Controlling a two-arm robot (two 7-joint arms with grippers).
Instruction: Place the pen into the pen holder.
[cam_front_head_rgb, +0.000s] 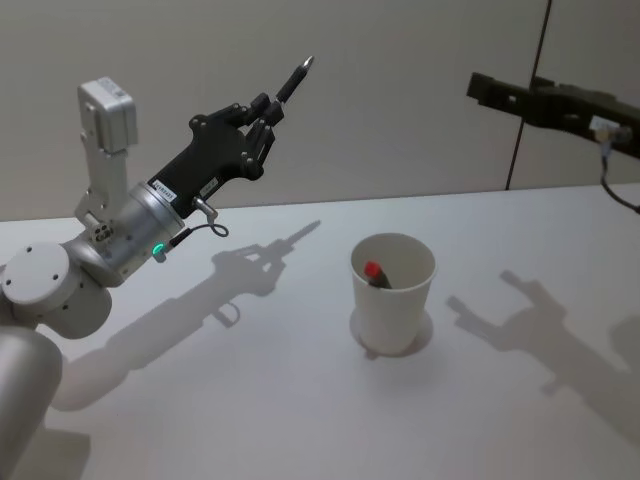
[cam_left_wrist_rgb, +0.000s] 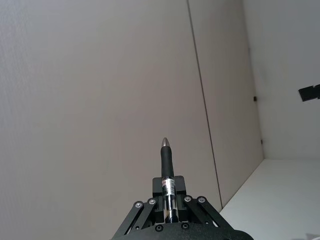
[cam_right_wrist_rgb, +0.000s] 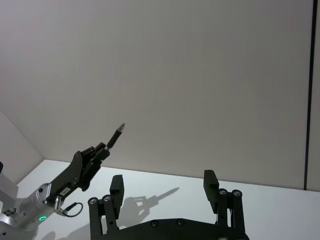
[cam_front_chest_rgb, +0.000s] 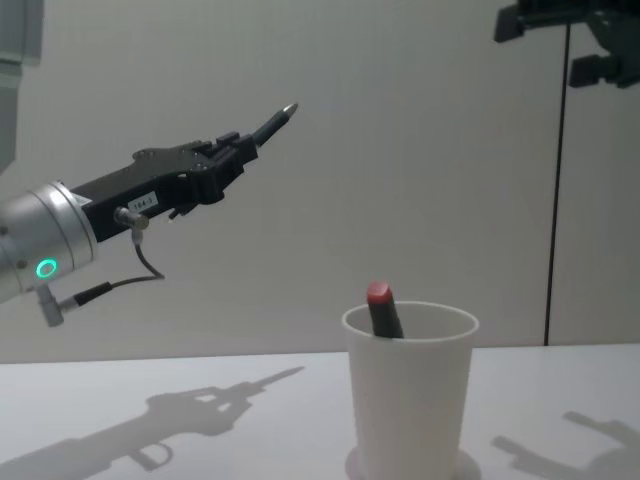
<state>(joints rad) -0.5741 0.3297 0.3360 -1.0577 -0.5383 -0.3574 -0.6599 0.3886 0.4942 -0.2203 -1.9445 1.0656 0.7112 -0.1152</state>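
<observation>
Left claw (cam_front_head_rgb: 268, 120) clamping black silver-tipped pen (cam_front_head_rgb: 295, 80), white tapered pen holder (cam_front_head_rgb: 392, 305)

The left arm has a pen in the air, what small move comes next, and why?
Probably swing the left gripper rightward toward a spot above the pen holder, tipping the pen downward. The pen is clamped high and left of it, tip pointing up; the pen holder stands open with a red-capped pen inside. The right gripper is raised, far right.
</observation>
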